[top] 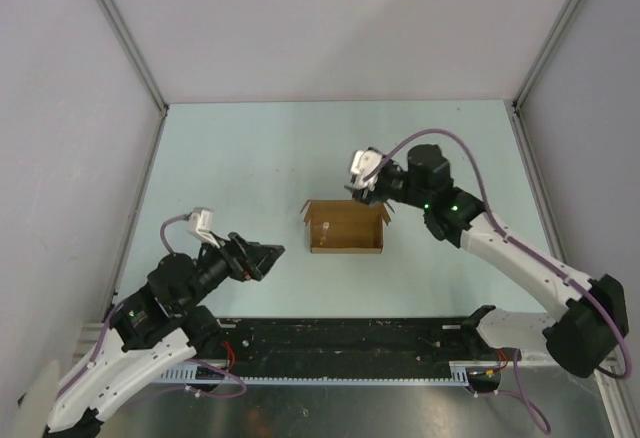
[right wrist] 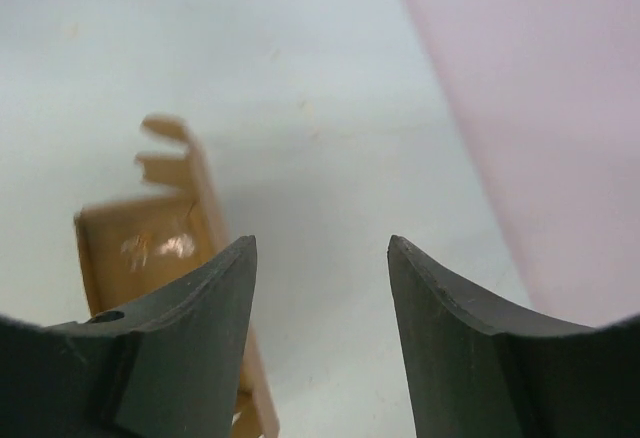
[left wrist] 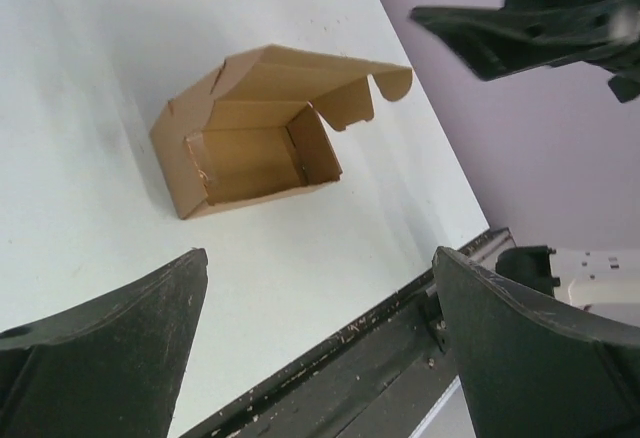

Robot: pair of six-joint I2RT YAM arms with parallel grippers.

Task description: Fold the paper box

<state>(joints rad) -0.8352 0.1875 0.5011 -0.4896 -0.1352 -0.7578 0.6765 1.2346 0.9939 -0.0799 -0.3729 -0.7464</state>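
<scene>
Top external: left gripper (top: 268,255), fingers spread wide, sits well apart from the box (top: 345,228), an open brown cardboard tray with its lid flap raised, mid-table (top: 240,158). Right gripper (top: 362,196) hovers beside its far-right corner, fingers apart, empty.

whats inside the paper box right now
Nothing loose shows inside the paper box: only its bare brown floor and inner walls. Its lid flap stands open. The part of the inside beneath that overhanging flap is covered in the left wrist view.
</scene>
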